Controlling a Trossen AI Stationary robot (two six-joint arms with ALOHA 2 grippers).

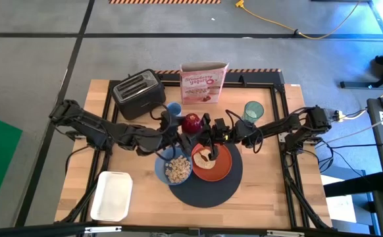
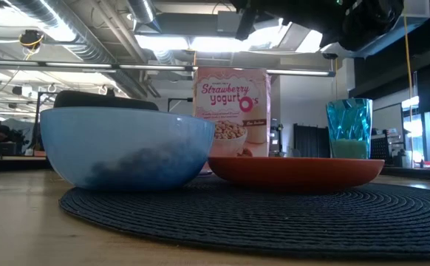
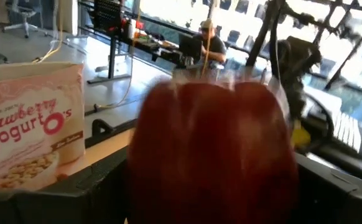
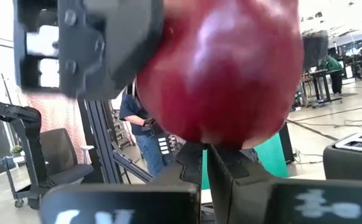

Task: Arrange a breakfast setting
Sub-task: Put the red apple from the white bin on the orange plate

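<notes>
Apple (image 1: 192,122) hangs in the air above the plate (image 1: 222,164), both grippers closing in: left (image 1: 176,125) gripping it, right (image 1: 208,126) I cannot tell.

Bright ceiling lights (image 2: 200,41) glare; the close red apple (image 3: 212,155) looks blurred.

Table (image 1: 79,178): pale wood, matt, visible grain
Mat (image 2: 274,218): dark woven cord, ribbed and rough
Bowl (image 2: 126,148): blue, smooth, glossy
Plate (image 2: 296,171): orange, smooth, satin sheen
Cup (image 2: 349,129): translucent green plastic, faceted
Apple (image 4: 224,68): red skin, waxy gloss
Cereal box (image 2: 232,111): printed card
Toaster (image 1: 139,93): black, semi-gloss casing
Tray (image 1: 111,195): white, plain, smooth
</notes>
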